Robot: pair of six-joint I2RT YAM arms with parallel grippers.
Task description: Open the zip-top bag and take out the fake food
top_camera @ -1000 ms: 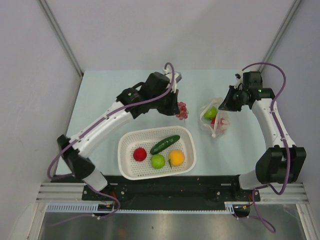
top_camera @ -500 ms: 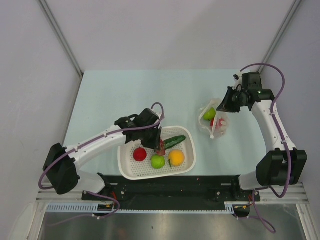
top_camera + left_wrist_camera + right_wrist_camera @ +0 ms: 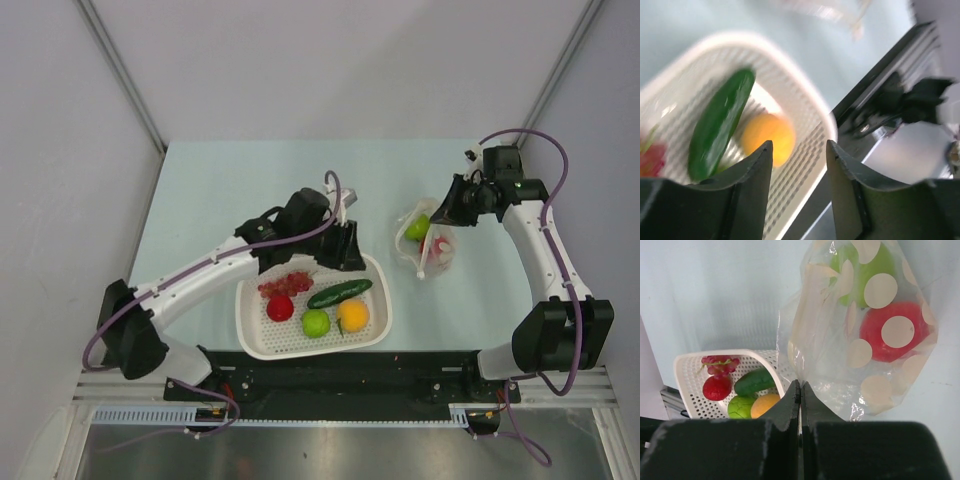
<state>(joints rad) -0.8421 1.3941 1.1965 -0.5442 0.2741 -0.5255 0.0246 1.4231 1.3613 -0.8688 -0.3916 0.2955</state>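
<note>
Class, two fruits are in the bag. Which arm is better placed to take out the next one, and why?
Left. The left gripper is open and empty over the basket, free to reach. The right gripper is shut on the bag, holding it with the green fruit and red fruit inside.

Robot test cell in a lab

Plain grey panel walls (image 3: 50, 200) joined by slanting metal struts (image 3: 120, 70) close in a pale blue-green desk (image 3: 220, 190). The white-and-black left arm (image 3: 210, 270) and right arm (image 3: 540, 240) are bolted to a black base rail (image 3: 340, 365) on aluminium framing (image 3: 130, 380), with purple cables (image 3: 527, 130) looping along them. The only goods are fake food (image 3: 352, 315) in a white perforated basket (image 3: 300, 352) and a clear spotted bag.
</note>
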